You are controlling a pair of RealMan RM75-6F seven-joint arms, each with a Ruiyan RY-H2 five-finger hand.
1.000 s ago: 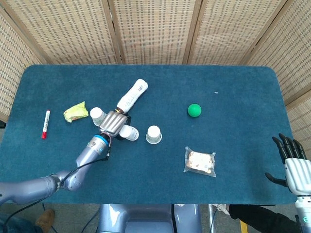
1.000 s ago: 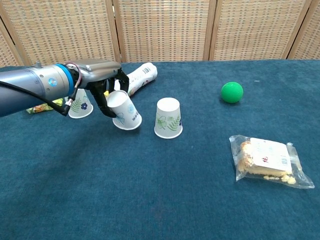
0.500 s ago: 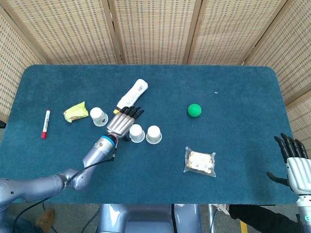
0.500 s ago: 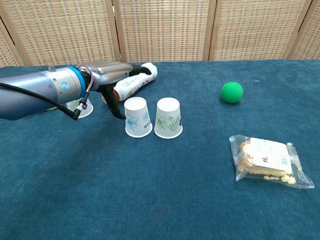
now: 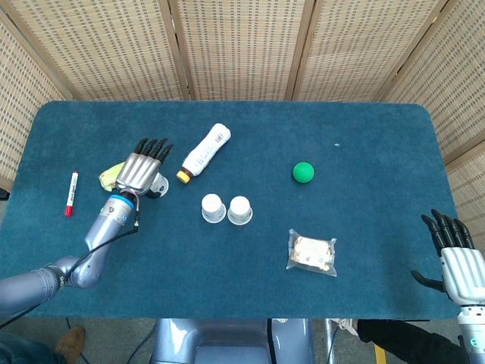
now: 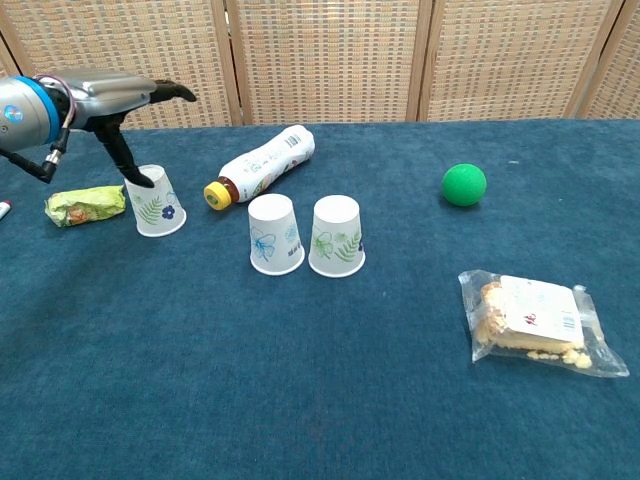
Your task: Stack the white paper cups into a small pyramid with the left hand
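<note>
Two white paper cups stand upside down and side by side in the middle of the table, one (image 5: 213, 208) (image 6: 274, 233) on the left and one (image 5: 240, 209) (image 6: 337, 235) on the right, their sides touching or nearly so. A third upside-down cup (image 5: 157, 186) (image 6: 156, 201) stands apart to the left. My left hand (image 5: 142, 168) (image 6: 108, 95) hovers over that third cup with its fingers stretched out flat and its thumb pointing down at the cup's top edge. It holds nothing. My right hand (image 5: 455, 256) rests open off the table's right front corner, seen in the head view only.
A white bottle (image 5: 206, 150) (image 6: 262, 167) with a yellow cap lies behind the cups. A yellow-green packet (image 5: 114, 176) (image 6: 85, 204) lies just left of the third cup, a red marker (image 5: 71, 193) further left. A green ball (image 5: 303, 172) (image 6: 464, 185) and a snack bag (image 5: 311, 252) (image 6: 530, 312) sit on the right.
My left hand set a tilted cup down upright beside the middle cup, let go, and moved left to hover over the third cup.
</note>
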